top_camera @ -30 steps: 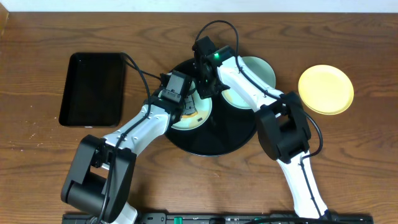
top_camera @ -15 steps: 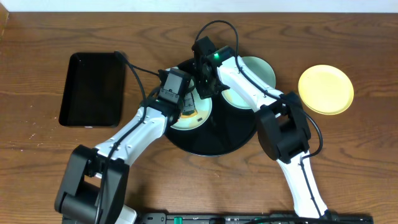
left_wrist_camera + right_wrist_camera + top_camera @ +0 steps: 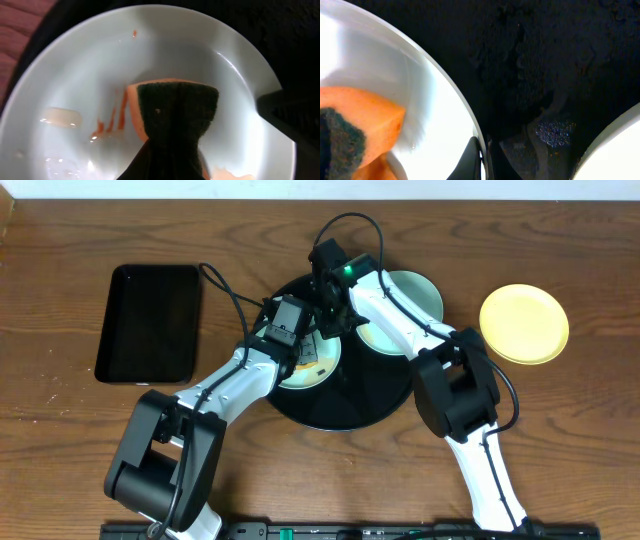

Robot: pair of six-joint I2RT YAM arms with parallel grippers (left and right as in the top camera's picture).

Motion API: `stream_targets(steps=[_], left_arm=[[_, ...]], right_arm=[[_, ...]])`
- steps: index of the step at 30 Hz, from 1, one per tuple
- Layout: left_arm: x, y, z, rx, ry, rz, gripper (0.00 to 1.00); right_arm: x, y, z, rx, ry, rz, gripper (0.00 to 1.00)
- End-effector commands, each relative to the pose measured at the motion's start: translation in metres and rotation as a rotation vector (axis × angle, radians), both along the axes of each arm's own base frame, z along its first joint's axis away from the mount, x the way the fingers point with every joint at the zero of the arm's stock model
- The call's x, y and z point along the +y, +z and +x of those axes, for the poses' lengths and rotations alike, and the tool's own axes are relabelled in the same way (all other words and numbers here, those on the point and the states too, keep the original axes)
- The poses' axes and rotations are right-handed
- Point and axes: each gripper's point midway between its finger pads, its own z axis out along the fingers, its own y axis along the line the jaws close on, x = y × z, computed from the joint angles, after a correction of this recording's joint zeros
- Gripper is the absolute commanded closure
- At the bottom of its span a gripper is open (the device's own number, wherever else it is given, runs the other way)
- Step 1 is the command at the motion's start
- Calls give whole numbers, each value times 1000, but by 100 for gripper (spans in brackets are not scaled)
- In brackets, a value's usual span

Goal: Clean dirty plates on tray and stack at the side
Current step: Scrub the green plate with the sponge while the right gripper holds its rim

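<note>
Plate [image 3: 75, 75] shows orange streaks beside sponge [image 3: 175, 115].

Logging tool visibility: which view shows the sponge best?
Left wrist: the sponge fills the centre, its dark scouring side facing the camera, on the streaked plate. Right wrist catches only a corner of it at the lower left. Overhead, it cannot be made out.

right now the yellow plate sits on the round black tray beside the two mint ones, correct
No. The overhead view shows the yellow plate on the table, right of the round black tray, off it. One mint plate and the other mint plate are on that tray.
</note>
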Motion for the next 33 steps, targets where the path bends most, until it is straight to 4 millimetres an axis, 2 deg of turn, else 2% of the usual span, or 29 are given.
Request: stream_targets(steps=[1, 4, 8, 10, 14, 17, 21, 25, 29, 33], left_arm=[[19, -11, -2, 10, 27, 114, 92], [26, -2, -1, -11, 19, 159, 92], [23, 30, 5, -86, 24, 126, 91], [23, 48, 6, -127, 27, 107, 76], [20, 69, 6, -170, 23, 73, 67], [12, 64, 3, -143, -6, 37, 67], [1, 43, -5, -66, -48, 0, 71], [4, 11, -10, 11, -39, 29, 86], [7, -12, -14, 64, -36, 59, 89], [14, -19, -13, 71, -19, 100, 90]], right_arm=[[3, -19, -18, 53, 5, -31, 99], [2, -19, -19, 58, 5, -35, 99], [2, -19, -19, 58, 5, -35, 99], [2, -19, -19, 58, 5, -35, 99], [2, -19, -19, 58, 5, -35, 99], [2, -19, -19, 58, 5, -34, 99], [2, -19, -19, 59, 5, -35, 99], [2, -19, -19, 58, 5, -35, 99], [2, -19, -19, 59, 6, -35, 99], [3, -19, -19, 58, 6, -35, 99]])
